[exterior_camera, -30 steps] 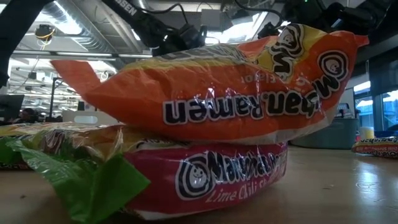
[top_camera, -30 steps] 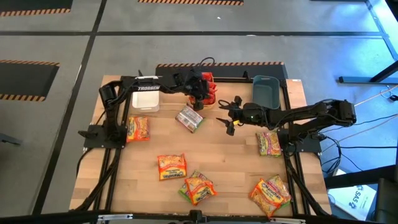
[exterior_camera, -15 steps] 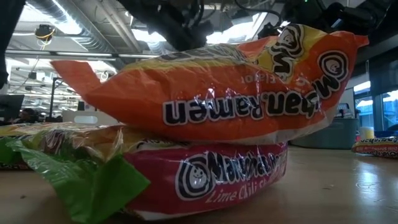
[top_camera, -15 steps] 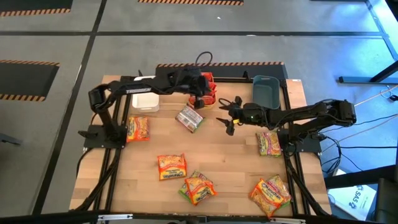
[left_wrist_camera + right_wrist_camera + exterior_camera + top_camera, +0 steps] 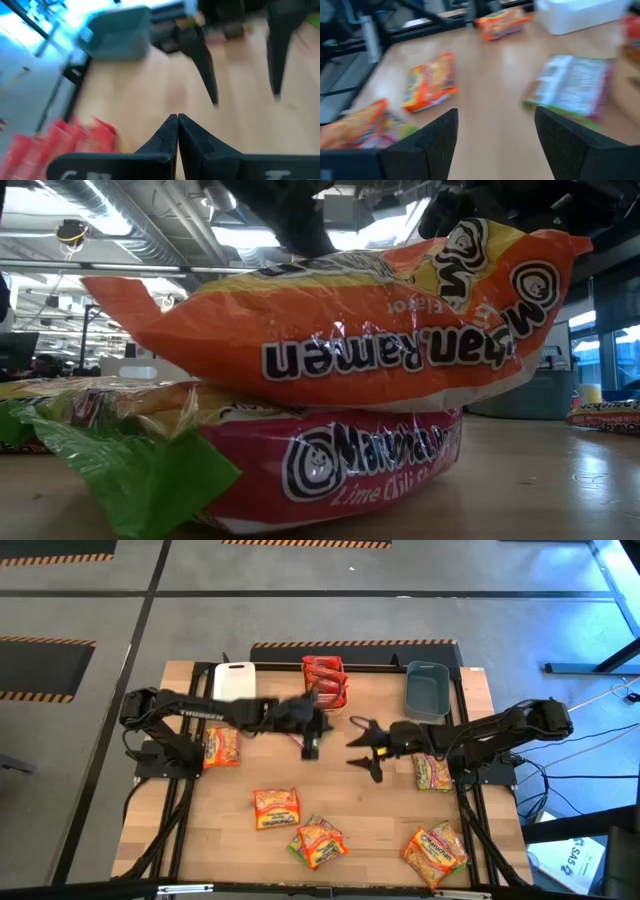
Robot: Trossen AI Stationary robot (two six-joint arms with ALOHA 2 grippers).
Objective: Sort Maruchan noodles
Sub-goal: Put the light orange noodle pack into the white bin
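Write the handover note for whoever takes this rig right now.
Left end effector: shut, empty, over mid-table.
Right end effector: open, empty, facing the silver-backed packet.
Done: red packets sit in the orange bin.
Left: all on the table are the silver-backed packet, the left-side packet by the left arm's base, the centre packet, the front pile, the front-right pile and the right-side packet.
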